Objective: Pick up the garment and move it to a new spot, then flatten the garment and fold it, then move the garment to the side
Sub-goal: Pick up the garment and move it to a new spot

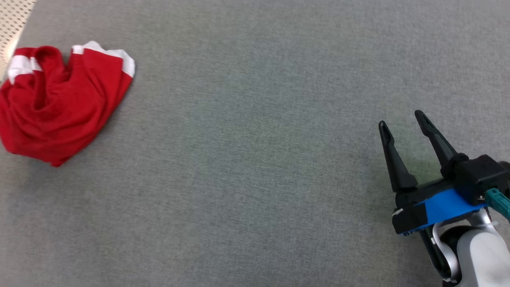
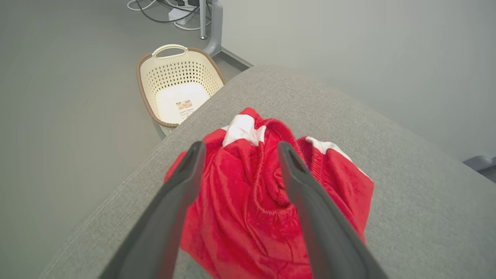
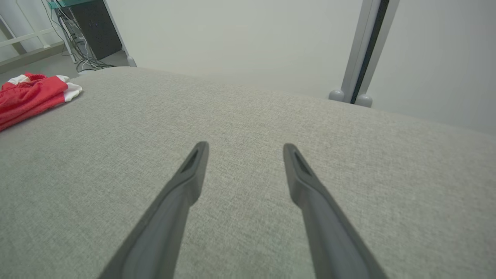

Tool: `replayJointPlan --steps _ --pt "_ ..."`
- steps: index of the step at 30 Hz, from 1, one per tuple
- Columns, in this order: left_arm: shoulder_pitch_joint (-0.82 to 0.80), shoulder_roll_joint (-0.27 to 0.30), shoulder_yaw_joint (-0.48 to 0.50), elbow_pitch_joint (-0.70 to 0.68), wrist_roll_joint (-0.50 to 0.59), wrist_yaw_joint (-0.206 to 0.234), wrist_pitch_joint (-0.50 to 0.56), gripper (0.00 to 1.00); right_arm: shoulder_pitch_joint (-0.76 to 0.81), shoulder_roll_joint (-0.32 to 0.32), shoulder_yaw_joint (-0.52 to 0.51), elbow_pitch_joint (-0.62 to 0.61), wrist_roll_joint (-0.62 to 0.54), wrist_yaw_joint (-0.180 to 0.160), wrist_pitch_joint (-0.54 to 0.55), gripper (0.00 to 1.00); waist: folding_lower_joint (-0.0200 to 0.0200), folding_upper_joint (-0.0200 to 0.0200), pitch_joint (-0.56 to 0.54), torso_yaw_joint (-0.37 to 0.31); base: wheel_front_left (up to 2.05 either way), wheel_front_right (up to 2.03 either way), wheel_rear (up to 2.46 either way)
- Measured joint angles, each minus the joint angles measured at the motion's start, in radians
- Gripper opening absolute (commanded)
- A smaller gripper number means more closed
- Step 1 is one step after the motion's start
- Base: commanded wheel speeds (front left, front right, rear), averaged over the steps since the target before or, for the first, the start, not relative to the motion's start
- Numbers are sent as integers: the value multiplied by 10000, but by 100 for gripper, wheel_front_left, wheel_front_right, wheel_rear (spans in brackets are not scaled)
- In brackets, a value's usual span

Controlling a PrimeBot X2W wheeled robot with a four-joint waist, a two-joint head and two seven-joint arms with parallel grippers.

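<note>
At lower right of head view: right gripper (image 1: pixel 400 118) over bare worktop (image 1: pixel 255 179), blue block behind the 2 dark fingers (image 1: pixel 392 159), pale forearm (image 1: pixel 482 255) below it. Jaws wide apart, nothing between them. Right wrist view agrees: right gripper (image 3: pixel 245 146) spread over grey cloth surface (image 3: pixel 248 217), holding nothing, well apart from the garment.

Left wrist view: left gripper (image 2: pixel 240 144) above the garment (image 2: pixel 240 209), jaws open about as wide, 2 fingers (image 2: pixel 174 209) framing the heap. No cloth pinched between them. Can't tell if the tips touch fabric.

Garment (image 1: pixel 59 107): red, white trim, crumpled in 1 heap, gathered elastic band showing on top. It lies at the far left of the worktop in head view, close to the left edge, unfolded. In right wrist view it's at the left edge of frame, garment (image 3: pixel 27 99) lying low on the surface.

Past the worktop edge (image 2: pixel 128 182) beside the heap: cream perforated basket (image 2: pixel 144 91) on the floor, 1 handle at the far rim, a label inside on the bottom. Perforated cream corner (image 1: pixel 12 20) at top left of head view looks like the same basket.

Further back: grey post (image 2: pixel 215 27) with cables (image 2: pixel 162 9) at its foot; in right wrist view a dark cabinet (image 3: pixel 93 27), more cables (image 3: pixel 83 62), a pale upright post (image 3: pixel 364 50) against the wall.
</note>
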Motion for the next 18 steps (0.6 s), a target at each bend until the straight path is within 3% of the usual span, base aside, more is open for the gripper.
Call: replayJointPlan --steps 3,8,11,13,17,18 --pt "-256 222 247 378 -276 176 422 100 -249 -67 96 -142 0 0 -10 100 0 0 537 -400 0 0 0" --pt "-601 654 502 1626 -832 40 1361 100 -535 -13 205 -217 2 0 -173 100 0 0 1283 -1125 0 0 0" --pt "-606 871 437 2140 -826 276 1848 100 -567 61 209 -186 2 0 -290 100 0 0 1587 -1542 0 0 0" --pt "-647 1187 389 2261 -673 391 1960 100 -569 111 174 -171 2 0 -376 100 -3 0 1731 -1766 0 0 0" --pt "-785 1185 468 2558 -784 479 1988 99 -578 213 182 -4 48 0 -495 100 -3 0 1780 -2024 0 0 0" --pt "-785 1206 437 2619 -767 476 2002 61 -579 219 196 54 100 0 -552 100 -3 0 1718 -2040 0 0 0"
